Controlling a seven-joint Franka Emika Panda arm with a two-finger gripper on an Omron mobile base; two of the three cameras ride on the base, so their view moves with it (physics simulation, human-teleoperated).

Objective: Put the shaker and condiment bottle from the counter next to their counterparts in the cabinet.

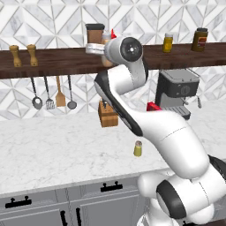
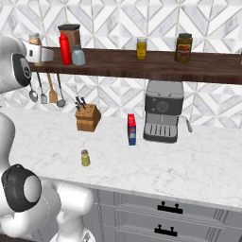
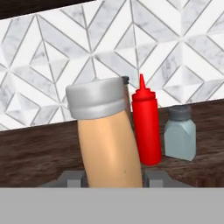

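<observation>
My gripper (image 3: 113, 179) is shut on the condiment bottle (image 3: 109, 144), a tan bottle with a pale cap, slightly tilted. It is held up at the cabinet shelf (image 3: 35, 148), just left of the red squeeze bottle (image 3: 146, 127) and the pale blue-grey shaker (image 3: 180, 135). From the right base view the gripper (image 2: 41, 55) and bottle (image 2: 34, 40) sit left of the red bottle (image 2: 65, 47) and the blue-grey shaker (image 2: 78, 55). The olive-yellow shaker (image 1: 138, 148) (image 2: 85, 158) stands alone on the counter (image 2: 189, 165). Whether the bottle's base touches the shelf is hidden.
A brown canister (image 2: 71, 30) stands behind the red bottle. Two jars (image 2: 141, 48) (image 2: 183, 47) sit further right on the shelf. A knife block (image 2: 88, 118), coffee machine (image 2: 163, 117) and red-blue box (image 2: 132, 129) stand at the counter's back. Utensils (image 1: 50, 95) hang under the shelf.
</observation>
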